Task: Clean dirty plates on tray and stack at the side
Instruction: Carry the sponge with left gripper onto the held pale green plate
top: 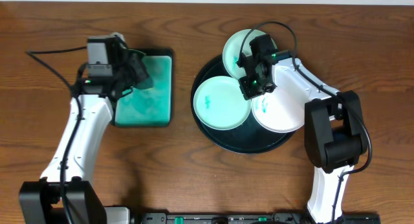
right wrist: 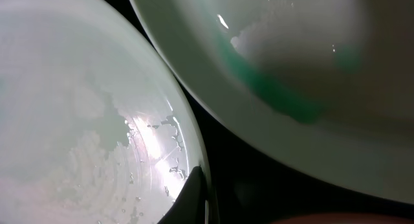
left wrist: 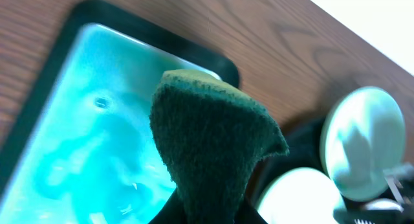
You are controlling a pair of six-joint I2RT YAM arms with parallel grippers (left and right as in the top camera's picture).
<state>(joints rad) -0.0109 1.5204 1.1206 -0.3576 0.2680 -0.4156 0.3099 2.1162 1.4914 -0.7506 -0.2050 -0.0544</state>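
Three plates lie on the black tray [top: 240,145]: a mint one at the back [top: 237,48], a mint one on the left [top: 220,104] with teal smears, and a white one on the right [top: 283,109]. My right gripper [top: 254,89] is low between them. In the right wrist view its jaws [right wrist: 208,199] are closed on the wet white plate's rim [right wrist: 77,120], beside the smeared mint plate [right wrist: 291,62]. My left gripper [top: 138,74] is shut on a dark green sponge [left wrist: 207,133], held above the teal dish [left wrist: 71,127].
The rectangular teal dish [top: 145,111] with a dark rim lies left of the tray on the wooden table. A black cable [top: 55,56] runs along the far left. The right arm's base [top: 279,217] stands right of the tray.
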